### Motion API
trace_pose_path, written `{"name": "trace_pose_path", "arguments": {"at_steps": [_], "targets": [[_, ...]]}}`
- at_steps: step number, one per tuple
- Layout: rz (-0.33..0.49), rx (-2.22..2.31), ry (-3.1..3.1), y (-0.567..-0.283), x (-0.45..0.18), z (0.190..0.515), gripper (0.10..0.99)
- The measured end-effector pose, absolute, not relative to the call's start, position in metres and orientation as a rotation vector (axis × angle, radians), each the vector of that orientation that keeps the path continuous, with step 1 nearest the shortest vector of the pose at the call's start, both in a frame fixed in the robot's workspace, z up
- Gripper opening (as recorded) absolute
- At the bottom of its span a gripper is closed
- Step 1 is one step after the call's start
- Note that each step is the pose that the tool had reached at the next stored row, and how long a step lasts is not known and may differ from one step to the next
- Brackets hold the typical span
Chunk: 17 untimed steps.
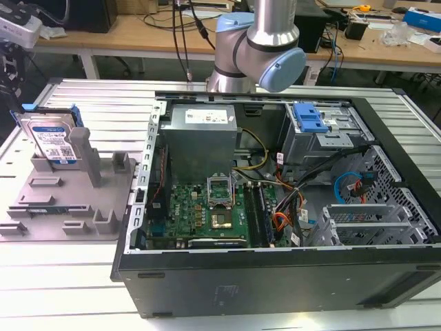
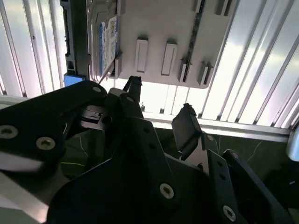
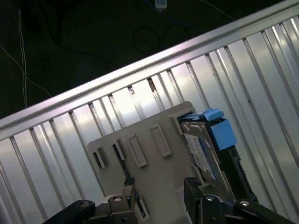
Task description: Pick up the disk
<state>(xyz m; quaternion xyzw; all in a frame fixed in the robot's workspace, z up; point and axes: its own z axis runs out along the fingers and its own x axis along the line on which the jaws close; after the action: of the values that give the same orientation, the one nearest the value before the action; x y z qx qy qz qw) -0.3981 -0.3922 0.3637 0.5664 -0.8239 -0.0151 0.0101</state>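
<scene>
The disk (image 1: 52,141) is a silver hard drive with a blue-and-white label and blue side rails. It stands on edge in the grey fixture (image 1: 76,200) at the exterior view's left. Both wrist views look down on it: the disk (image 2: 107,44) (image 3: 205,149) sits at one end of the fixture (image 2: 163,28) (image 3: 140,158). My gripper (image 2: 159,105) (image 3: 160,189) is open, its black fingers (image 2: 187,123) apart with nothing between them. It hangs above the fixture's edge, off to the side of the disk and not touching it.
An open computer case (image 1: 386,276) lies on the ribbed metal table (image 1: 89,103), right of the fixture, with a blue drive caddy (image 1: 310,117) inside. The arm (image 1: 258,48) rises at the back. Workbenches with cables stand behind.
</scene>
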Motion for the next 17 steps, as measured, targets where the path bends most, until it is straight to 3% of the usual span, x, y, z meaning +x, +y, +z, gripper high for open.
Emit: {"name": "trace_pose_path", "arguments": {"at_steps": [7, 17], "targets": [[-0.04, 2.03, -2.371, -0.3922, -0.3981, 0.3636, 0.541], [-0.038, 2.053, -2.352, -0.3905, -0.3981, 0.3636, 0.541]]}}
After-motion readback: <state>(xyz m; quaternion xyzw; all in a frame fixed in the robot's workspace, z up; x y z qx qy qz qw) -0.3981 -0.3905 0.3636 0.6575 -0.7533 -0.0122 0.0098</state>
